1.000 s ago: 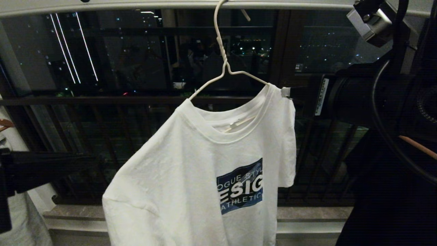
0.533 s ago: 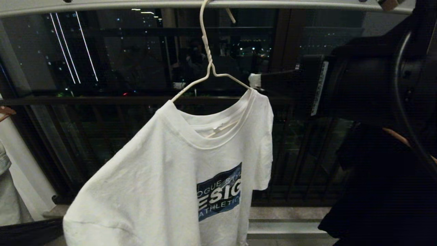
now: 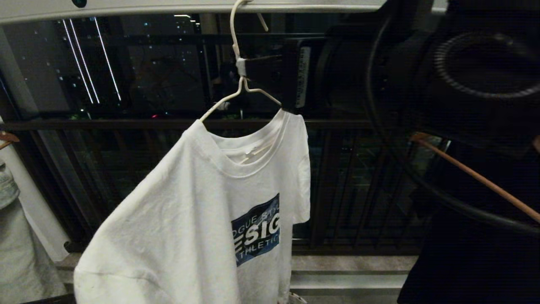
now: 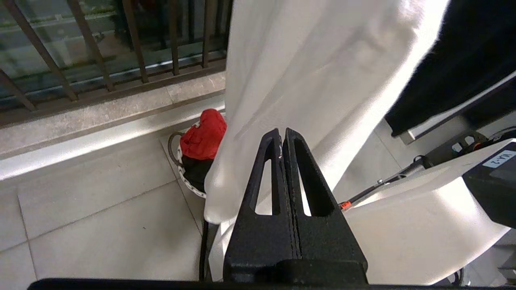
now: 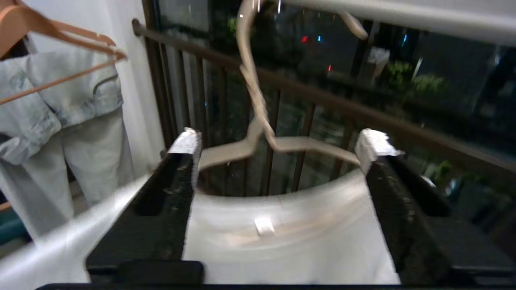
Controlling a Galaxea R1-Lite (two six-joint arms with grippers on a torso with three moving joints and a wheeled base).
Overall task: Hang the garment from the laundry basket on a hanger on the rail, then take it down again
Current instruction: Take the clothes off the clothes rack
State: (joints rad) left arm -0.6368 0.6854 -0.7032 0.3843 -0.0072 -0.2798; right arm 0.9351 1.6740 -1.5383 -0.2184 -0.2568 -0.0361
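We see the T-shirt (image 3: 198, 211) on the white hanger (image 3: 240, 90), hooked over the rail (image 3: 168, 8); our right gripper (image 5: 278, 145) stands spread astride the hanger's neck; our left gripper (image 4: 282, 135), pressed together, holds nothing beside the shirt's hem.

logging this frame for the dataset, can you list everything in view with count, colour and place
T-shirt: one, white with a dark blue chest logo, hanging on the wire hanger
wire hanger: one, white, hooked over the rail
rail: one, pale grey-white, along the top of the head view
balcony railing: one, dark, vertical bars behind the shirt
laundry basket: one, black-and-white rim, on the floor tiles by the ledge
red cloth: one, red, in the basket
wooden hanger: at least one, brown, carrying pale clothes off to the side
black garment: one, black, hanging right of the shirt
left gripper: one, black, jaws shut, low beside the shirt hem
right gripper: one, black, jaws open, either side of the hanger neck
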